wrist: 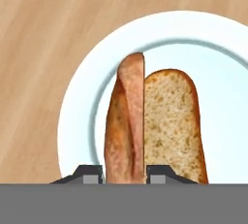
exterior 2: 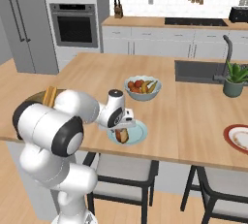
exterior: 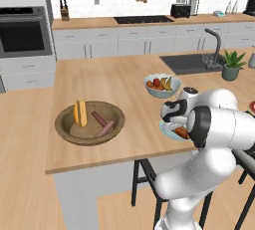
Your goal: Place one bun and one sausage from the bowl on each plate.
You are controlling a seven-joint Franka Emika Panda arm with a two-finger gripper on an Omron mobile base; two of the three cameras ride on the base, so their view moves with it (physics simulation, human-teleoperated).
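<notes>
On the counter [exterior: 99, 82], the wooden bowl [exterior: 63, 124] with one bun [exterior: 80, 113] and two sausages [exterior: 102, 123] is seen well left of the light blue plate [wrist: 77, 111], above which the reddish-brown bun [wrist: 127, 126] is held by the nearly closed gripper [wrist: 125, 174], its long axis running away between the fingertips.

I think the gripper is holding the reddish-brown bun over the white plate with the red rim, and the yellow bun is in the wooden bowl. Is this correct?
Not quite: the plate is wrong. In the hand view the gripper holds the reddish-brown bun over the light blue plate, not the red-rimmed plate, which sits far to the right in the right base view. The yellow bun is indeed in the wooden bowl.
</notes>
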